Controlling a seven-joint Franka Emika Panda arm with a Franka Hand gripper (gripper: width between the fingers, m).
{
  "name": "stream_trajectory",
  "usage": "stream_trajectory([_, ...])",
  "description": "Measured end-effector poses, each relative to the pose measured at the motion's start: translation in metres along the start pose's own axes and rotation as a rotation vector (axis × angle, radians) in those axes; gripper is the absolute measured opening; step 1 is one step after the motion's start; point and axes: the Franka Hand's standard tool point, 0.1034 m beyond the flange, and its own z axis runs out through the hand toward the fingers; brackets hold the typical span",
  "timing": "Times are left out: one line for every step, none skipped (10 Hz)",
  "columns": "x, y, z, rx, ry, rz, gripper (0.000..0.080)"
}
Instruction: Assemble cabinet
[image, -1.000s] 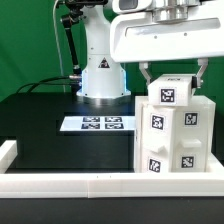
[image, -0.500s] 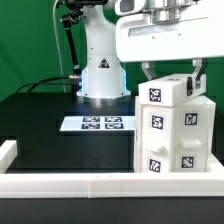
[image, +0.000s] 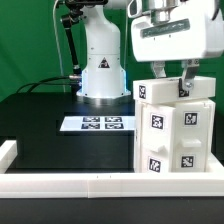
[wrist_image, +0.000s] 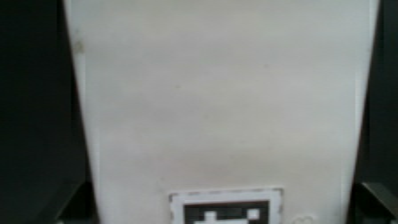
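Note:
The white cabinet (image: 172, 135) stands at the exterior view's right, with black-and-white tags on its front and side faces. A flat white top piece (image: 176, 91) lies across it. My gripper (image: 171, 82) comes straight down from above, its two fingers (image: 157, 72) pressed against opposite sides of that top piece. In the wrist view the top piece (wrist_image: 214, 100) fills the picture as a long white surface, with one tag (wrist_image: 226, 208) near the jaws. The lower part of the far finger is hidden behind the piece.
The marker board (image: 97, 124) lies flat on the black table in front of the arm's white base (image: 102, 78). A white border rail (image: 80, 183) runs along the front, and another short rail (image: 8, 150) sits at the exterior view's left.
My gripper has turned about its vertical axis and the cabinet's top piece has turned with it. The tag that faced the exterior camera now shows at the piece's left end.

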Motion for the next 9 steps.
stream_trajectory([0.0001, 0.0000, 0.0004, 0.003, -0.010, 0.088, 0.0560])
stream_trajectory([-0.0006, 0.0001, 0.0007, 0.004, -0.020, 0.220, 0.0560])
stream_trajectory([-0.0019, -0.0002, 0.0007, 0.003, -0.021, 0.267, 0.0560])
stream_trajectory([-0.0029, -0.0008, 0.0005, 0.005, -0.030, 0.377, 0.0560])
stream_trajectory([-0.0033, -0.0011, 0.0004, 0.005, -0.035, 0.467, 0.0560])
stream_trajectory([-0.0031, -0.0012, 0.0003, 0.005, -0.042, 0.548, 0.0560])
stream_trajectory([-0.0030, -0.0015, 0.0001, 0.004, -0.053, 0.649, 0.0560])
stream_trajectory([-0.0037, -0.0017, 0.0000, 0.004, -0.053, 0.673, 0.0560])
stream_trajectory([-0.0051, -0.0024, -0.0005, 0.006, -0.064, 0.696, 0.0560])
